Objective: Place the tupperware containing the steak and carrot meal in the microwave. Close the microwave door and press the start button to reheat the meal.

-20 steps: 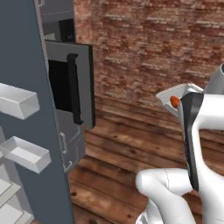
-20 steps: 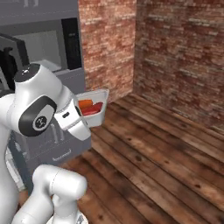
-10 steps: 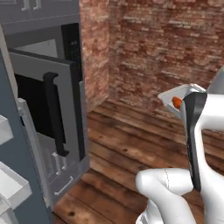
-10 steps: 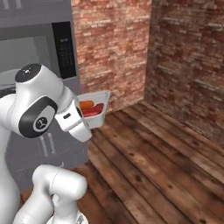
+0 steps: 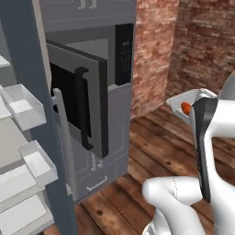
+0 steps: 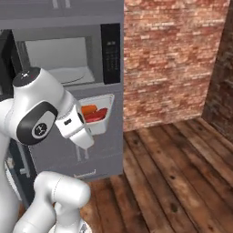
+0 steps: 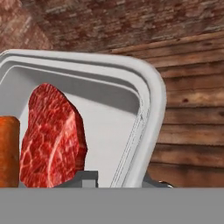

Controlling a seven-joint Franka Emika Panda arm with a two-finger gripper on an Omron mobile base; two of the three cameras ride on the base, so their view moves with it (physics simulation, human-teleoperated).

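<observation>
Jaws clamp rim of tupperware (image 6: 99, 116) holding steak (image 7: 52, 138) and carrot (image 7: 8, 151), tray raised below open microwave (image 6: 59, 59); microwave door (image 5: 80, 103) swung wide.

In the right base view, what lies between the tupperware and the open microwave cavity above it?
Only the microwave's grey lower frame edge. In the right base view the tupperware hangs just below the cavity opening, in front of the grey cabinet face; no other object stands between.

tupperware (image 7: 146, 109): pale tray with rounded corner and flared rim, seen close.
steak (image 7: 50, 138): red marbled piece lay inside it.
carrot (image 7: 8, 151): orange piece touched the steak's left side.
background: wooden floor planks (image 7: 192, 109), brick wall (image 7: 109, 17).
</observation>
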